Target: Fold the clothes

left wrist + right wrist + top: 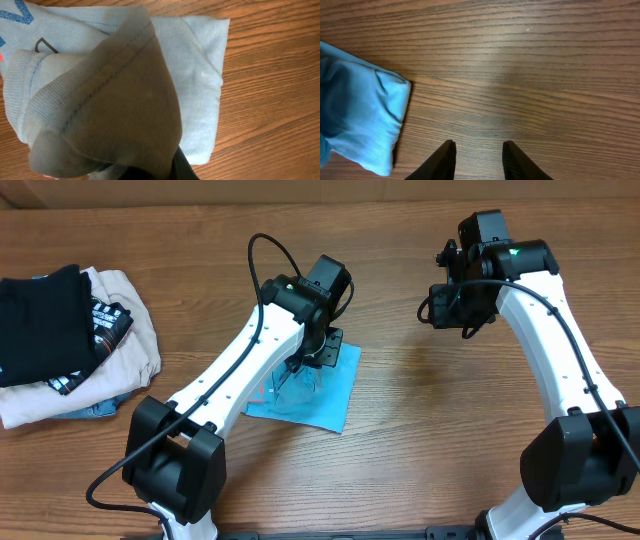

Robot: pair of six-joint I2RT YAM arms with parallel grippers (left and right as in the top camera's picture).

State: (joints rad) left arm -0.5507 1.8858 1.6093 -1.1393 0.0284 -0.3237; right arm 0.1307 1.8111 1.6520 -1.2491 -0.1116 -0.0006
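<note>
As left claw (311,363) pinches, T-shirt (328,402) askew

One light-blue T-shirt (335,395) lies on one wooden table (450,450). There are two white-and-black arms: the left arm (235,370) reaches over the T-shirt, and the right arm (560,340) stands to the right of it. Well left of the T-shirt sits one pile of at least three garments: one black garment (40,325), one beige garment (135,335), and one blue denim-like piece (100,410) at the bottom.
</note>
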